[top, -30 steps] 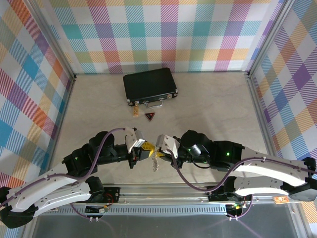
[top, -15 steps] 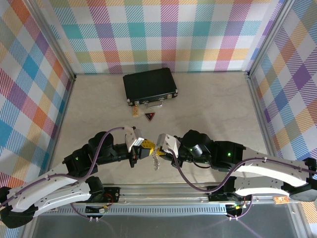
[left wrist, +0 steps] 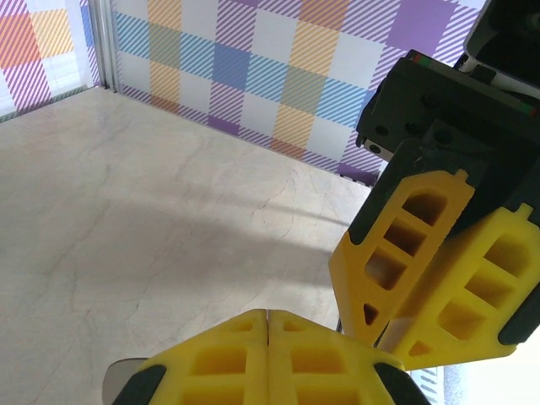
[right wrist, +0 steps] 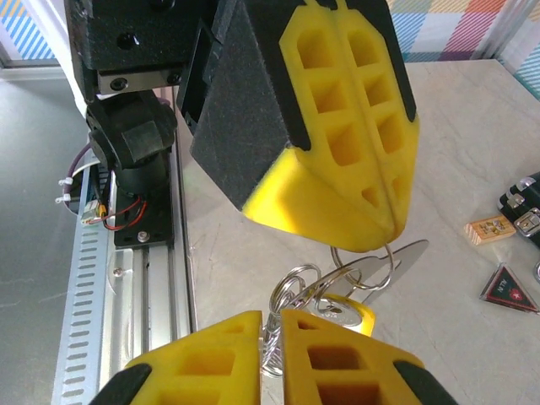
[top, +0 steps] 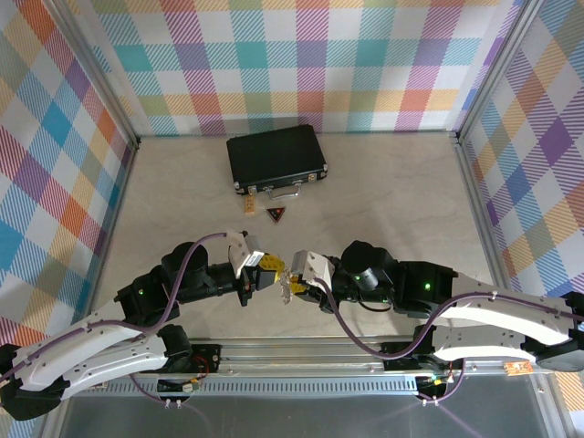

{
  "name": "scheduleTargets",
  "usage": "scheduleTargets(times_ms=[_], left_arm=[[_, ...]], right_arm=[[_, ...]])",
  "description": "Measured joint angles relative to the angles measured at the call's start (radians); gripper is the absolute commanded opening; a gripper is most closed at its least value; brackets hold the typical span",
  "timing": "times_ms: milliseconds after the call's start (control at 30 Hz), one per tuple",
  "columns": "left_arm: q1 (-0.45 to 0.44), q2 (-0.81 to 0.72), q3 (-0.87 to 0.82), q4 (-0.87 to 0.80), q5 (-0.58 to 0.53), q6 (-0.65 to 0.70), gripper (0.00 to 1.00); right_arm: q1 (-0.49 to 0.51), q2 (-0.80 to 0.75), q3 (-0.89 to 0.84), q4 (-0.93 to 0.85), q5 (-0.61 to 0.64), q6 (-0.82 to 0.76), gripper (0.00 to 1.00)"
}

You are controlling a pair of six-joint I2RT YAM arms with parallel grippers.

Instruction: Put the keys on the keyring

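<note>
Your left gripper (top: 266, 271) and right gripper (top: 292, 277) meet tip to tip above the table (top: 383, 201) near its front edge, well apart from the black case (top: 276, 157). In the right wrist view, your left gripper's yellow fingers are pressed flat together on a thin wire loop (right wrist: 364, 268) hanging from their tips, while your right gripper's fingers are slightly open, with the chain-like keyring (right wrist: 269, 350) loose in the narrow gap. The key (right wrist: 349, 314), yellow head low and silver blade slanting up to the right, sits just beside both loops, between the two grippers.
</note>
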Motion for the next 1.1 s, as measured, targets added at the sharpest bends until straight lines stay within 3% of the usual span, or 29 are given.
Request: scheduleTargets(times_ms=[200,367,500,800,1100], left_arm=[[0.000,-0.015,-0.017,0.020,0.008,0.000,0.00],[0.000,-0.071,-0.064,0.080,0.068,0.000,0.00],[0.000,-0.106,-0.085,0.148,0.121,0.000,0.00],[0.000,-0.104,-0.094,0.264,0.228,-0.016,0.00],[0.000,-0.089,-0.094,0.278,0.253,-0.019,0.00]], right_arm=[[0.000,-0.004,-0.002,0.000,0.000,0.007,0.15],[0.000,-0.116,-0.055,0.025,0.000,0.066,0.35],[0.000,-0.221,-0.073,0.058,-0.016,0.114,0.40],[-0.030,-0.208,-0.096,0.165,-0.098,0.181,0.35],[-0.072,-0.176,-0.125,0.254,-0.201,0.222,0.31]])
